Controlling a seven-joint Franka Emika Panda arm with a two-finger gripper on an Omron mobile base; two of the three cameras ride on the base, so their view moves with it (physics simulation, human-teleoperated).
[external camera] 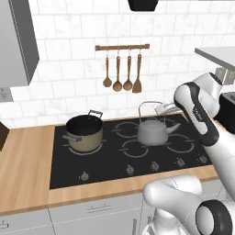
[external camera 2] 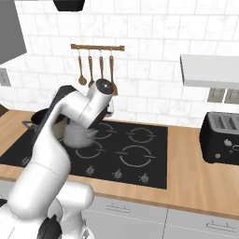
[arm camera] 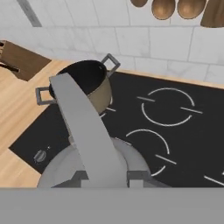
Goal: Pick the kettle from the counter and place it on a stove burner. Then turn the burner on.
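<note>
We see the black cooktop (external camera: pixel 114 160) set into the wooden counter (external camera: pixel 25 170), with white tiles behind. On its left rear ring stands a tan pot (external camera: pixel 85 133) with a black rim. The kettle (external camera: pixel 153 131) hangs just under the claw (external camera: pixel 161 108) over the middle of the cooktop, above the burner rings (external camera: pixel 135 148); whether its base touches the glass we cannot tell. The claw is closed on the kettle's thin arched handle (external camera: pixel 146 105), at the right end of the arch. In the hand view the handle (arm camera: pixel 85 131) runs as a broad grey strip up from the fingers, the rounded grey body (arm camera: pixel 61 168) right below. The kettle is small, squat, grey metal, its short spout (external camera: pixel 174 127) pointing right
</note>
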